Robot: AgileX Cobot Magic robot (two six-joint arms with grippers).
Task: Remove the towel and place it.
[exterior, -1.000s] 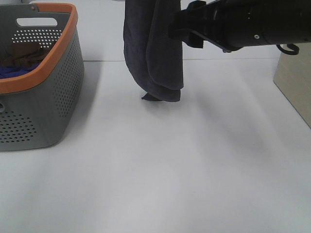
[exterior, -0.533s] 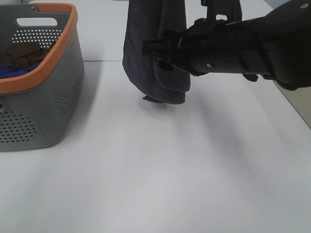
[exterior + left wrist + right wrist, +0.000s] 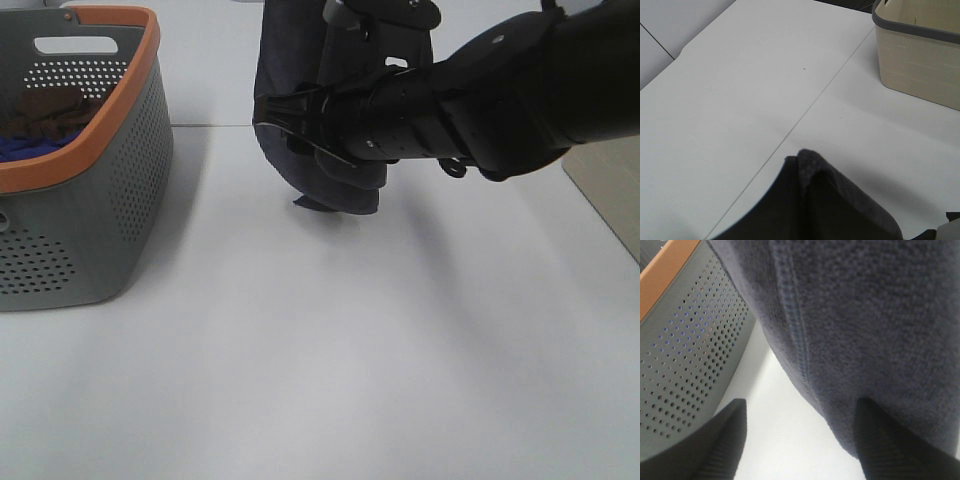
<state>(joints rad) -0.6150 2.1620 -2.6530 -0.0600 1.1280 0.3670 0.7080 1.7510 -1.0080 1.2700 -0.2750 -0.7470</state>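
The dark navy-grey towel (image 3: 290,60) hangs folded in the air at the back centre, its lower end just above the white table (image 3: 320,350). It hangs from my left gripper (image 3: 790,205), which is above the top edge of the exterior view; the left wrist view shows the towel (image 3: 845,200) bunched right under the camera. My right gripper (image 3: 295,125) reaches across from the right and stands open against the towel's lower part. In the right wrist view its fingertips (image 3: 730,440) are spread, with the towel (image 3: 865,315) close in front.
A grey perforated basket with an orange rim (image 3: 100,200) stands at the left, holding a brown cloth (image 3: 45,110) and a bright blue cloth (image 3: 25,148); it also shows in the right wrist view (image 3: 680,365). A beige bin (image 3: 605,175) stands at the right edge.
My right arm has swung left across the towel, so its open gripper now stands at the towel's lower left side. The towel has barely moved.
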